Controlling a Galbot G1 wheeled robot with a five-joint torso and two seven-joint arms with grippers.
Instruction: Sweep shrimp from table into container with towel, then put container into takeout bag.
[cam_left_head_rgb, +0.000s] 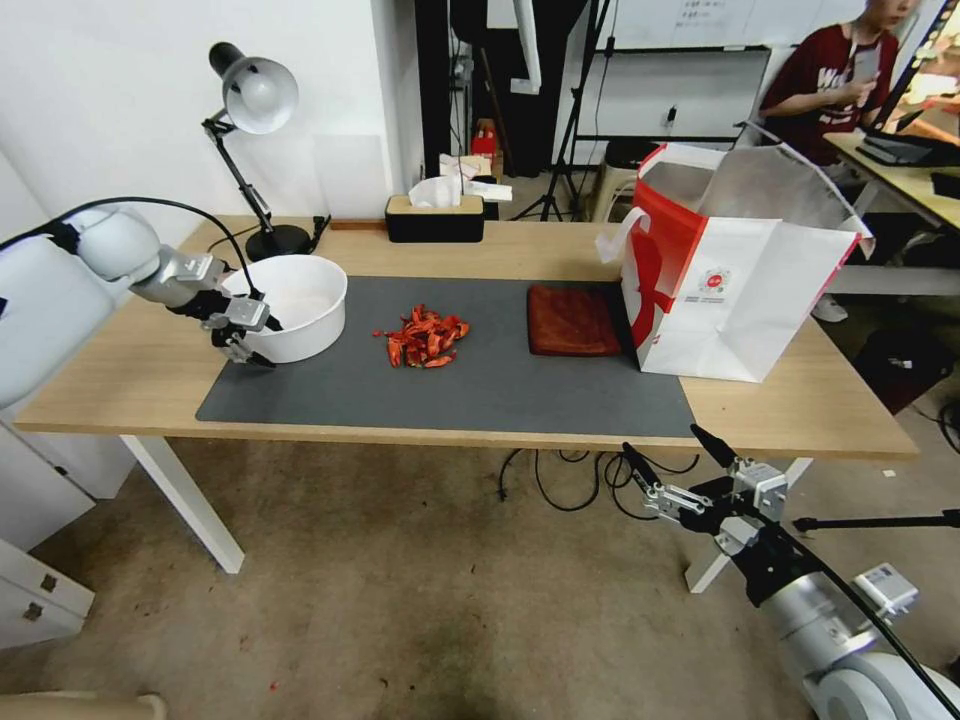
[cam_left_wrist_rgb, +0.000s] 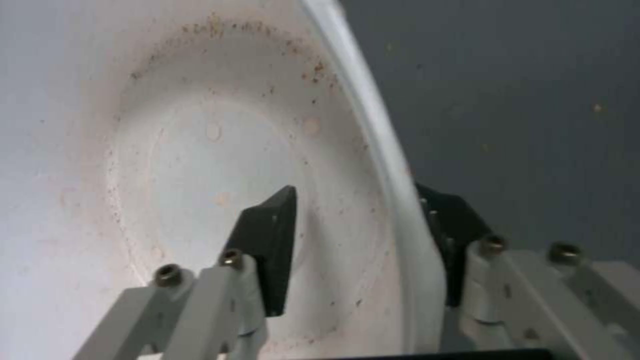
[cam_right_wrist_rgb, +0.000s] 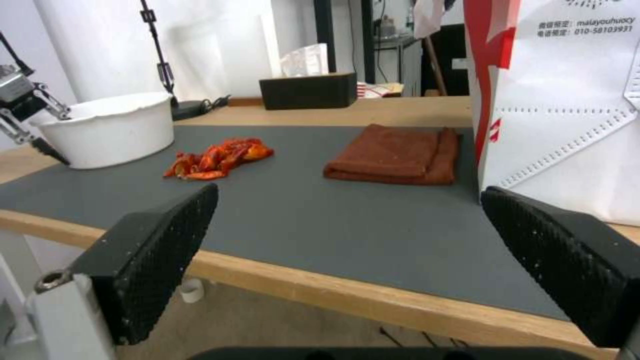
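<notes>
On the dark grey mat (cam_left_head_rgb: 500, 390), mid-bench, the shrimp (cam_left_head_rgb: 425, 338) lay in one loose red-orange pile, clear of everything else. Container (cam_left_head_rgb: 295, 305) stood to the left of the pile on the mat's left end, upright, inside showing brownish speckle stains in my left wrist view. Towel (cam_left_head_rgb: 573, 320) lay folded flat to the right of the pile, its right edge just beside the takeout bag (cam_left_head_rgb: 735, 285). Bag stood upright and open-topped on the right part of the bench (cam_left_head_rgb: 800, 410), partly on the mat, silver lining visible, red logo facing me.

My left jaws (cam_left_head_rgb: 243, 338) were at the container's front rim, spread apart and straddling the wall: one finger (cam_left_wrist_rgb: 270, 250) inside the bowl, the other outside against the mat side. They bracketed the rim but weren't squeezed down on it; a gap showed between the inner finger and the wall.

My right jaws (cam_left_head_rgb: 675, 468) hung above table height in front of the bench's near edge, right of centre, wide open and holding nothing. From that wrist the fingers (cam_right_wrist_rgb: 157, 250) framed the mat with shrimp, towel and bag beyond the edge.

Back of the bench: a desk lamp (cam_left_head_rgb: 255, 110) behind the container and a black tissue box (cam_left_head_rgb: 435, 215) near the centre, both well apart from the shrimp. Cables (cam_left_head_rgb: 570, 475) trailed on the floor under the bench.
</notes>
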